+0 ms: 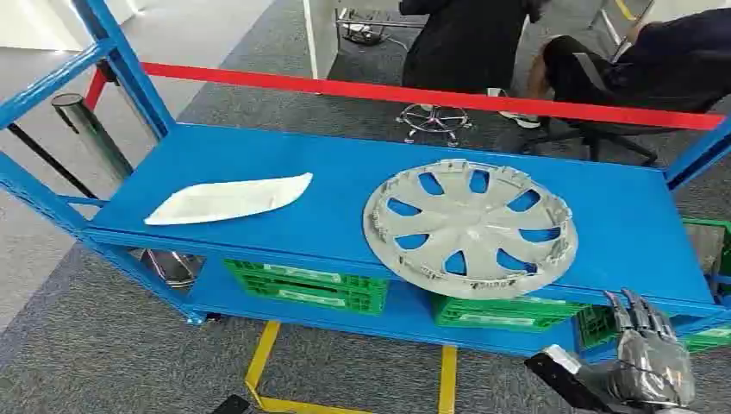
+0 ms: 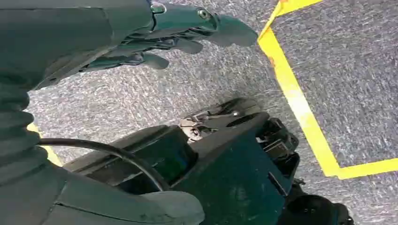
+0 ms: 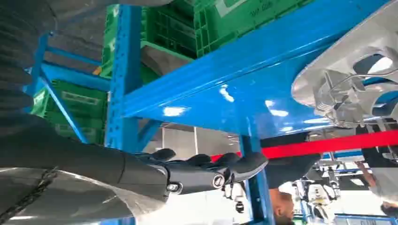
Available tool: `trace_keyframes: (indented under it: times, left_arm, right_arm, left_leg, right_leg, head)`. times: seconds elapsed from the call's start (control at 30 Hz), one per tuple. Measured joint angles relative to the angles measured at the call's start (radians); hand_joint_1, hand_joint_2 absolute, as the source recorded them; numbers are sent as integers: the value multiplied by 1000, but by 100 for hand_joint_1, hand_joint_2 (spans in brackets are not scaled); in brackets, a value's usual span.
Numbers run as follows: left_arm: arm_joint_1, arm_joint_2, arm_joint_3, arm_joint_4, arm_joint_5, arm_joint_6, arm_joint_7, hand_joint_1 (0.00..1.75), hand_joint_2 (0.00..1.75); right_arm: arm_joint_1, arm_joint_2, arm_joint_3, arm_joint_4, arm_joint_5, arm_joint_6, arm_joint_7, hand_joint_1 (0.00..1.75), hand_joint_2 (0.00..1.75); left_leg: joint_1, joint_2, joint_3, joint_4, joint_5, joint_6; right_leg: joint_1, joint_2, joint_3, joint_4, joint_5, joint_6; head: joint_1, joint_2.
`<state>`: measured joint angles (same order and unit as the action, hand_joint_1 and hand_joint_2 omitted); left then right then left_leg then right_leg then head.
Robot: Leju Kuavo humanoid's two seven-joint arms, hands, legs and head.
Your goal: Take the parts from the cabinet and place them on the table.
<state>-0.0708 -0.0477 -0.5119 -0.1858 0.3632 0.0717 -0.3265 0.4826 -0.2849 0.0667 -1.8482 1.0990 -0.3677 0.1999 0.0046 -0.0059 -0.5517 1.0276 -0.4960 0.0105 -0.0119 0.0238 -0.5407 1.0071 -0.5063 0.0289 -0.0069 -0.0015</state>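
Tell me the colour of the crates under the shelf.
Green: the crates sit beneath the blue shelf, clearest in the head view.

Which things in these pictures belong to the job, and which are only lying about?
Belong to the job:
- silver wheel cover, lying flat on the blue shelf
- white curved part, flat on the same shelf
- right hand, holding nothing, raised near the shelf's front edge
- left hand, holding nothing, over the carpet

Only lying about:
- green crates under the shelf
- red bar
- yellow floor tape
- person behind
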Motion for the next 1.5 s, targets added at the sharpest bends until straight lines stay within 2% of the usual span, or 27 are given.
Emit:
trace_keyframes:
  times: [0.07, 0.2, 0.73, 0.83, 1.13, 1.5]
  left_arm:
    - [-7, 0, -14, 0, -9, -7, 10, 0, 175]
    - [-12, 1, -22, 0, -19, -10, 14, 0, 175]
    - [-24, 0, -64, 0, -66, -4, 42, 0, 175]
    - [-28, -1, -70, 0, -72, -4, 50, 0, 175]
    - [-41, 0, -85, 0, -86, -8, 55, 0, 175]
    - [-42, 0, -88, 0, -94, -9, 57, 0, 175]
  right_arm:
    - [-94, -36, 17, 87, -21, 56, -24, 0, 175]
    - [-158, -51, 42, 148, -29, 105, -48, 0, 175]
    - [-338, -56, 180, 261, 102, 143, -62, 0, 175]
    - [-371, -56, 201, 277, 85, 192, -76, 0, 175]
    - [-514, -56, 215, 424, 23, 253, -111, 0, 175]
    - [-572, -57, 216, 500, 5, 257, -126, 0, 175]
  left_leg:
    - [0, 0, 0, 0, 0, 0]
    - [0, 0, 0, 0, 0, 0]
    - [0, 0, 0, 0, 1, 0]
    - [0, 0, 0, 0, 1, 0]
    - [0, 1, 0, 0, 2, 1]
    - [0, 1, -1, 0, 2, 1]
  right_leg:
    - [0, 0, 0, 0, 0, 0]
    - [0, 1, 0, 0, 0, 0]
    - [0, 0, 0, 0, 1, 0]
    - [0, 0, 0, 1, 1, 0]
    - [0, 1, -1, 1, 3, 0]
    - [0, 2, -1, 1, 3, 0]
  head:
    - [0, 0]
    - [0, 0]
    - [0, 0]
    - [0, 0]
    - [1, 0]
    - [0, 0]
